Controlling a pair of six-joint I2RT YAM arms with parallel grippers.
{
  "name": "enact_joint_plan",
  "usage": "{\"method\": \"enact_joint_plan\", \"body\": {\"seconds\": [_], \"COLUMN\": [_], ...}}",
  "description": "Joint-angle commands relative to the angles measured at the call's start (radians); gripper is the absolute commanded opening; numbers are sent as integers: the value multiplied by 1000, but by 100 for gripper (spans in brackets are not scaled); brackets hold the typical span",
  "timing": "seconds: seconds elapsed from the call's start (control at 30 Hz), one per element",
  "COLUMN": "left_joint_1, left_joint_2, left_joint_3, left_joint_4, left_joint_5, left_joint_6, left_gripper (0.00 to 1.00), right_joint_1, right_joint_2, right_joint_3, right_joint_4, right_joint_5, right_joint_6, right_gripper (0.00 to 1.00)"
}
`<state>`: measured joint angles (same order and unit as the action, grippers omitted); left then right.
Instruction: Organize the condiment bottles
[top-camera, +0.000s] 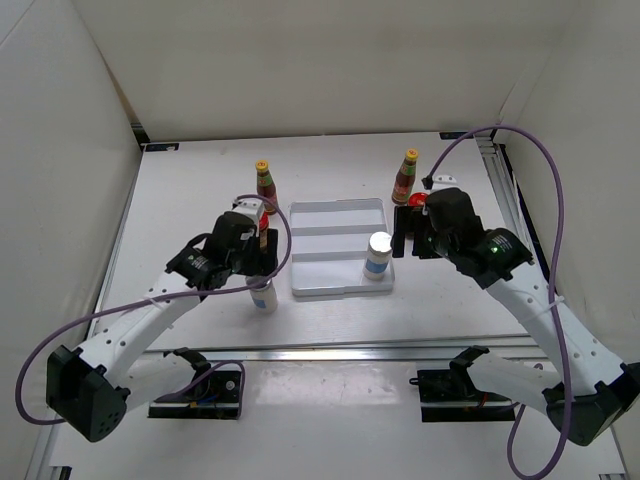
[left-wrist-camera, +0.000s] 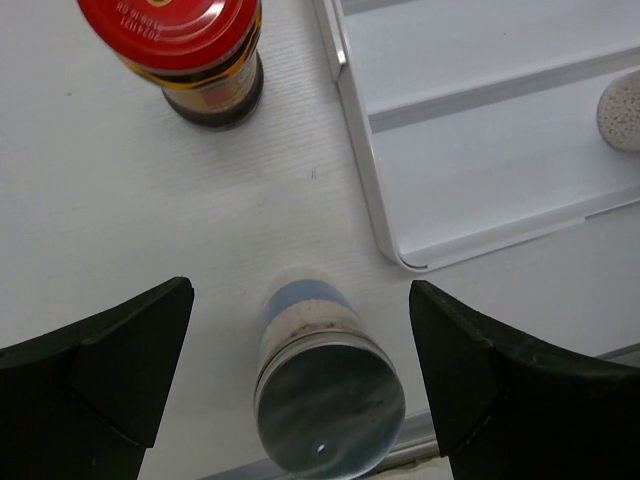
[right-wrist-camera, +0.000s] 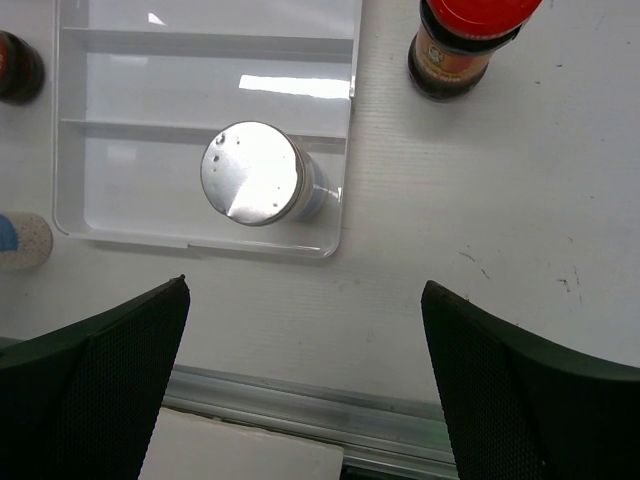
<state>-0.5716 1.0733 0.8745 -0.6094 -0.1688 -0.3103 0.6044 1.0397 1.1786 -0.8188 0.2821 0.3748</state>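
The white ribbed tray (top-camera: 330, 222) lies mid-table. One silver-topped shaker (top-camera: 378, 254) (right-wrist-camera: 252, 176) stands in its near right corner. The other shaker (top-camera: 264, 296) (left-wrist-camera: 322, 378) stands on the table left of the tray, between the fingers of my open left gripper (top-camera: 256, 268) (left-wrist-camera: 300, 300), untouched. A red-lidded jar (left-wrist-camera: 192, 52) stands just beyond it. Two yellow-capped sauce bottles (top-camera: 265, 186) (top-camera: 405, 174) stand behind the tray's far corners. My right gripper (top-camera: 406, 236) (right-wrist-camera: 305, 285) hangs open over bare table, right of the tray. The second red-lidded jar (top-camera: 419, 198) (right-wrist-camera: 468, 40) is beside it.
An aluminium rail (top-camera: 330, 352) (right-wrist-camera: 300, 405) runs along the table's near edge. White walls close in the left, back and right. Purple cables (top-camera: 545, 150) loop off both arms. A dark bottle (right-wrist-camera: 14, 66) shows at the right wrist view's left edge.
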Motion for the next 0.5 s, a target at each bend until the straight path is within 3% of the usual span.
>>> {"method": "enact_joint_plan", "body": {"seconds": [0.0,0.23,0.47], "left_joint_1": [-2,-2,-11], "left_joint_2": [-44,-78,10], "left_joint_3": [38,17,17], "left_joint_4": [-91,-112,-112], "left_joint_5": [-43,-8,61], "left_joint_6": [-59,-102,-93], "left_gripper": [100,100,81], "right_joint_1": [1,1,1], "right_joint_2": [-7,11,0], "right_joint_3": [-7,-7,-16], "right_joint_4": [0,0,0], "right_joint_5": [12,12,12], "right_joint_6": [6,6,6], "right_gripper": [100,100,100]}}
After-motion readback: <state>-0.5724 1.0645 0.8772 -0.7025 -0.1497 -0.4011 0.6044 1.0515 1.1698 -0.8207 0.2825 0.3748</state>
